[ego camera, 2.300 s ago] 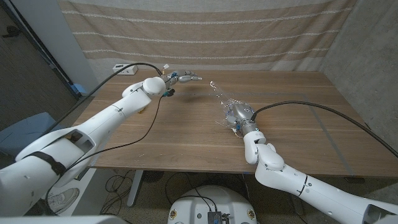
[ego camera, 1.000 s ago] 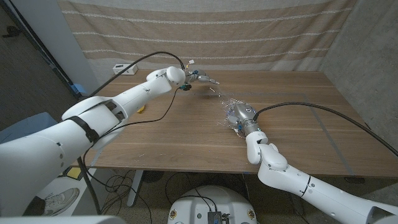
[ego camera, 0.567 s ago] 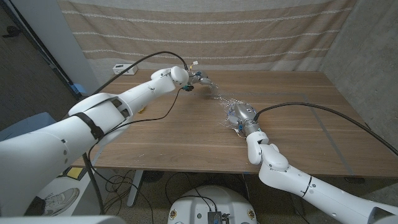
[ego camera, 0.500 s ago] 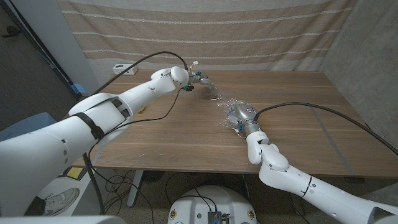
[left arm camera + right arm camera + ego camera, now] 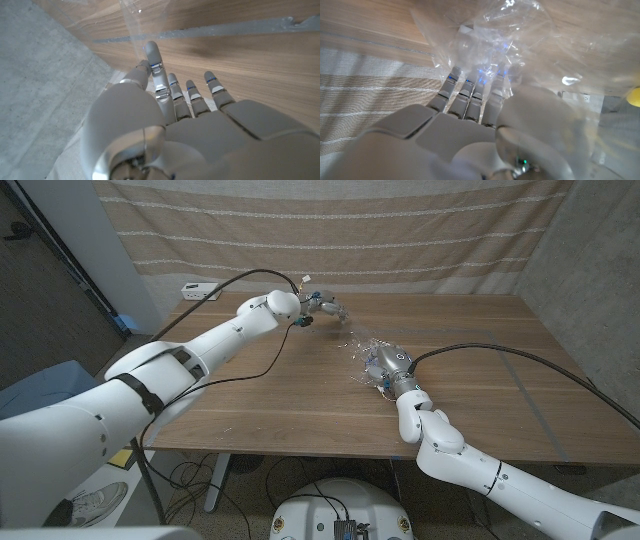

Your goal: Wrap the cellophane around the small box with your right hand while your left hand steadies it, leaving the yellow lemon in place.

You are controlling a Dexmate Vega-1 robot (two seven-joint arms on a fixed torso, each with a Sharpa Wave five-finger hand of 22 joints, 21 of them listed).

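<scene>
The wooden table (image 5: 300,395) is seen from above by the head camera, facing its far edge. Each wrist camera is set close behind its own hand, and the tabletop is shared by all views.

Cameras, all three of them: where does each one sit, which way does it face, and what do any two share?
Head view: on the robot's head, facing down at the wooden table; both arms show.
Left wrist view: behind the left robot hand, facing its fingers and cellophane.
Right wrist view: behind the right robot hand, fingers under cellophane; lemon at the edge.
Shared: all three show cellophane.
</scene>
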